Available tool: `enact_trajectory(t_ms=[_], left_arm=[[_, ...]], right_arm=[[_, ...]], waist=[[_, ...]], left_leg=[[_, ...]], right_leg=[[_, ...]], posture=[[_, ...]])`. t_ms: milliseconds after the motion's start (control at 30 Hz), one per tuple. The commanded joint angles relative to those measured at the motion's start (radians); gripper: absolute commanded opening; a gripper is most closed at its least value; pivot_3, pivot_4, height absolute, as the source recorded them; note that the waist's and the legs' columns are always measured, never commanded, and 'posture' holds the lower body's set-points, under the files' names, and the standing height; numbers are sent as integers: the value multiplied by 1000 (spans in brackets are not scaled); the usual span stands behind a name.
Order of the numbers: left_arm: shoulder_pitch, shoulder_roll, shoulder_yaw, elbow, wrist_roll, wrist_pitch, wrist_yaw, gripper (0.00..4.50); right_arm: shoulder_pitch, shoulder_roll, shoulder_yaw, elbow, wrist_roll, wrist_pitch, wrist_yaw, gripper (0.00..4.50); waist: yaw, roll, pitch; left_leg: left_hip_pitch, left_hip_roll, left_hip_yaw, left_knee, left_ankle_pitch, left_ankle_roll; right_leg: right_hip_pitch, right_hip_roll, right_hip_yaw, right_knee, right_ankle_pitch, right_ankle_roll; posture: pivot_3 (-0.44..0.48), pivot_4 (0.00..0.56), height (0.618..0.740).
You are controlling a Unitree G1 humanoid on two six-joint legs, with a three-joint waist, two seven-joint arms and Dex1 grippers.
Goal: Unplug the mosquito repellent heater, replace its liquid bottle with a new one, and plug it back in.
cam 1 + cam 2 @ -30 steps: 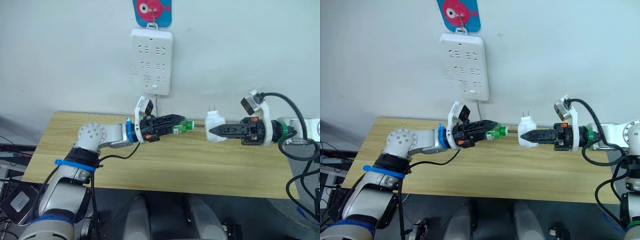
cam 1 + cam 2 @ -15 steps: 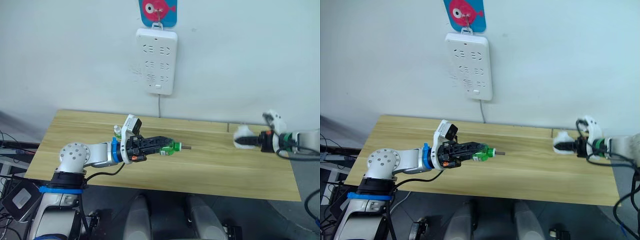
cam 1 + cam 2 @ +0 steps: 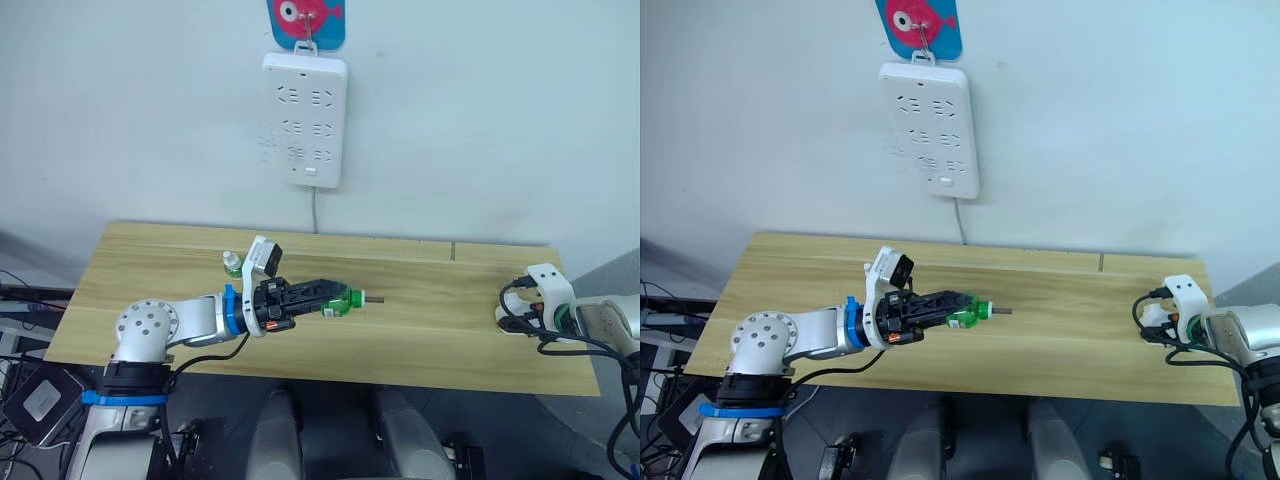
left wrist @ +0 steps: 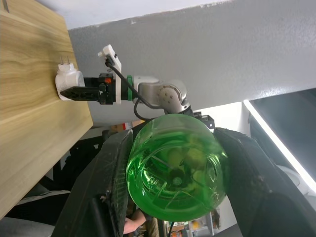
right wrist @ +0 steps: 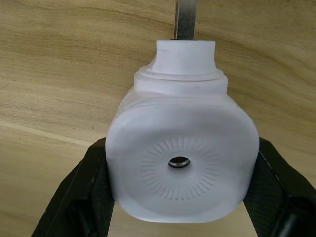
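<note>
Right now the mosquito repellent heater point(image 5: 181, 156) sits clamped between the right jaws.

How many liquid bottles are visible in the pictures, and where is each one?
2. One green bottle is held in the left gripper above the table. A second small bottle stands on the table behind that arm. Others may be hidden.

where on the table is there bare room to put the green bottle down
Bare wood spans the table between the left gripper with its green bottle and the right gripper holding the heater. The back left corner is also bare. A small bottle crowds the left wrist.
</note>
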Motion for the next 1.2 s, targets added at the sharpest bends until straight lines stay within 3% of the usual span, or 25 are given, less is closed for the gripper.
enact_trajectory(t_ms=[33, 167, 333, 433, 467, 567, 667, 733, 800, 967, 1200], left_arm=[[14, -6, 14, -47, -11, 5, 0, 2262], [10, -9, 13, -47, -8, 4, 4, 2262], [7, -3, 27, -56, 14, -13, -9, 2262], [1, -17, 34, -117, 117, -109, -41, 2262], [-6, -39, 29, -148, 193, -189, -47, 2262], [-36, -107, -10, -207, 425, -429, -78, 2262], [-64, -181, -43, -213, 570, -573, -79, 2262], [-66, -204, -111, -224, 729, -716, -118, 2262], [-63, -231, -158, -221, 844, -828, -135, 2262], [-67, -274, -200, -208, 953, -927, -166, 2262], [-65, -302, -200, -240, 949, -912, -181, 2262]], right_arm=[[-7, 8, -33, 5, -40, 19, 27, 3337], [-7, 24, -61, -4, -57, 42, 39, 4484], [36, -56, -116, -123, -53, 65, 87, 4484], [48, -106, -248, -270, 18, 168, 103, 4484], [34, -82, -324, -326, 68, 248, 95, 4484], [-35, 141, -601, -482, 268, 485, 46, 4484], [-44, 426, -832, -539, 636, 528, -192, 4484], [92, 459, -721, -595, 1154, 247, -556, 4484], [147, 506, -593, -672, 1403, 10, -851, 4484], [110, 646, -406, -810, 1451, -272, -1144, 4484], [77, 704, -272, -841, 1451, -429, -1273, 4484]], waist=[[0, 0, 0], [0, 0, 0], [2, 0, 0], [2, 0, 0], [1, 0, 0], [-5, -1, 0], [-5, -4, -2], [4, -4, -2], [2, -4, -1], [-23, -4, -2], [-30, -4, -2]], left_leg=[[0, 0, 0, 0, 0, 0], [0, 0, 0, 0, 0, 0], [0, 0, 0, 0, 0, 0], [0, 0, 0, -1, 0, 0], [0, 0, 0, -1, 0, -1], [1, 1, 1, -1, 1, -2], [0, 2, -3, -2, 3, -6], [0, 2, -2, -2, 3, -6], [-2, -1, -2, -4, 3, -6], [-9, -9, 0, -4, 2, -5], [-11, -9, -4, -3, 2, -5]], right_leg=[[0, 0, 0, 0, 0, 0], [0, 0, 0, 0, 0, 0], [0, 0, 0, 0, 0, 0], [0, 0, 0, -1, 0, 1], [-1, 0, 0, -1, 0, 1], [1, 0, 0, -1, 0, 0], [1, 2, -2, -2, 1, 0], [1, 2, -1, -2, 1, 0], [1, 0, 0, -7, 2, -1], [0, -7, 4, -16, 5, 11], [-1, -8, -1, -15, 5, 11]], posture=[[-15, 341, 740], [-16, 338, 740], [-32, 323, 740], [-50, 319, 740], [-59, 317, 740], [-82, 310, 740], [-86, 305, 740], [-86, 305, 740], [-94, 302, 740], [-91, 303, 740], [-86, 309, 740]])
